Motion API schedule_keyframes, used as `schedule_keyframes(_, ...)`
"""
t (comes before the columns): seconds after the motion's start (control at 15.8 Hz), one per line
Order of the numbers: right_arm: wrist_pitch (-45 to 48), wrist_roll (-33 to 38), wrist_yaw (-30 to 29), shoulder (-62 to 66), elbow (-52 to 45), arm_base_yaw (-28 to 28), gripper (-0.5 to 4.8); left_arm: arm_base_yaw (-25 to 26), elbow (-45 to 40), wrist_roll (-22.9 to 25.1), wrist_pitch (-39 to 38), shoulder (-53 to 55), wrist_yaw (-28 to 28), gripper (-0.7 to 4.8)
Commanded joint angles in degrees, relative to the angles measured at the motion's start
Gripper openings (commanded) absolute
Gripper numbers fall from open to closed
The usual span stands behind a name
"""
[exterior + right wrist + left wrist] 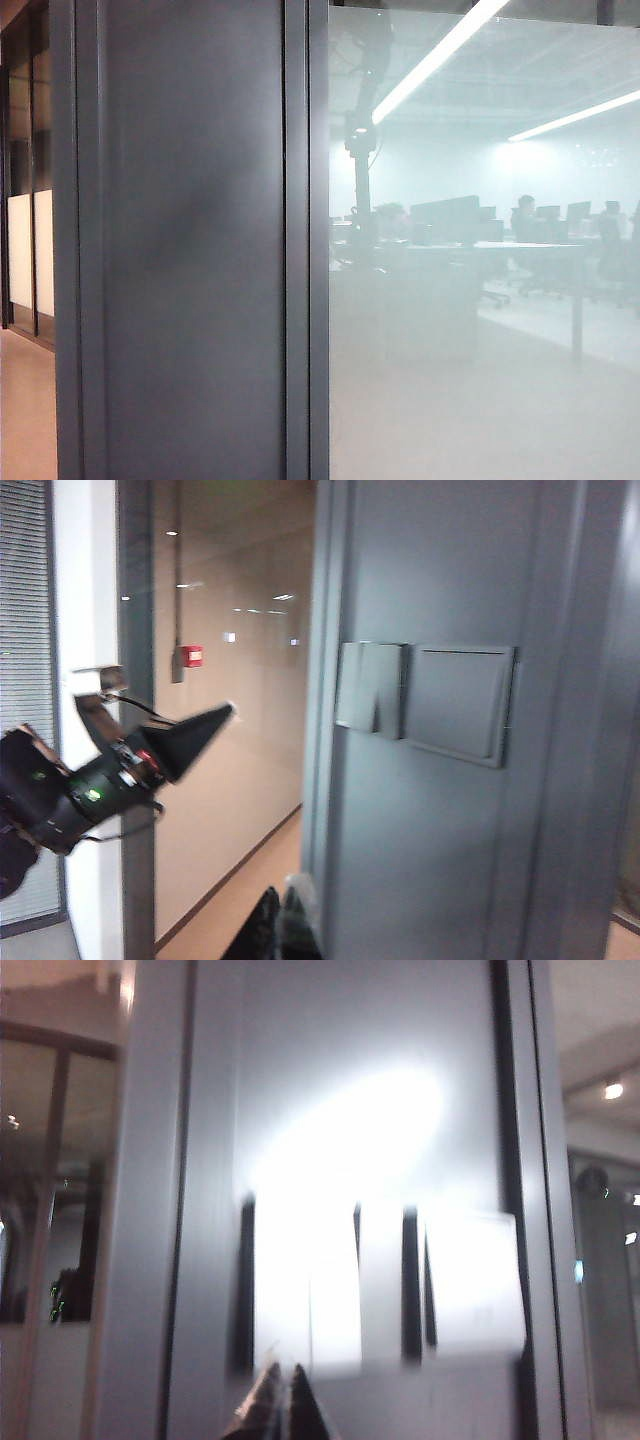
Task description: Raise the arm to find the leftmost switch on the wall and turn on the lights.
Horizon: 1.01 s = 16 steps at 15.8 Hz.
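— Grey metal is faced in every view: the wall panel. Which step is judged to be in hand?

— Bringing the left claw to the leftmost switch. The arm is seen as a hazy dark outline in the frosted glass. It is raised upright, with its blocky head carried high beside the panel. The switches are in view but not yet touched.

— Where is the leftmost switch placed?

— On the panel, at the end of the row nearest the corridor. In the left wrist view the row is washed out by glare and blur.

— And the claws?

— The left claw is aimed at the panel just under the row, its fingers pressed together on nothing. In the right wrist view it is shown out in the corridor, well apart from the panel. The right claw is also closed up and empty, and is pointed towards the panel's near edge.

— What is called for next?

— Probably the left claw must be lifted slightly and brought forward until its closed tip is set on the leftmost switch. Then the switch is pressed. Care is needed, since the neighbouring rocker lies just beside it.
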Motion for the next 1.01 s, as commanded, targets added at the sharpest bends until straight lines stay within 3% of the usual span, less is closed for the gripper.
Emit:
schedule_keyframes(0.06, 0.5, 0.2, -0.4, -0.2, 0.3, 0.0, -0.01, 0.0, 5.9, -0.2, 3.3, 3.0, 0.6, -0.06)
schedule_keyframes(0.19, 0.2, 0.2, -0.4, -0.2, 0.3, 0.0, -0.01, 0.0, 13.9, -0.2, 0.8, 7.7, 5.5, -0.06)
schedule_keyframes(0.44, -0.8, 0.4, -1.9, -0.2, 0.3, 0.2, -0.01, 0.0, 26.2, -0.6, -6.3, 16.7, 5.4, -0.06)
schedule_keyframes(0.7, -1.0, 1.0, -1.9, -0.3, 0.3, 0.2, -0.01, -0.1, 26.3, -0.6, -16.0, 18.0, 5.6, -0.06)
schedule_keyframes(1.01, -2.1, 1.0, -1.9, -0.3, 0.2, 0.2, -0.01, -0.1, 26.3, -0.6, -17.2, 20.8, 5.7, -0.06)
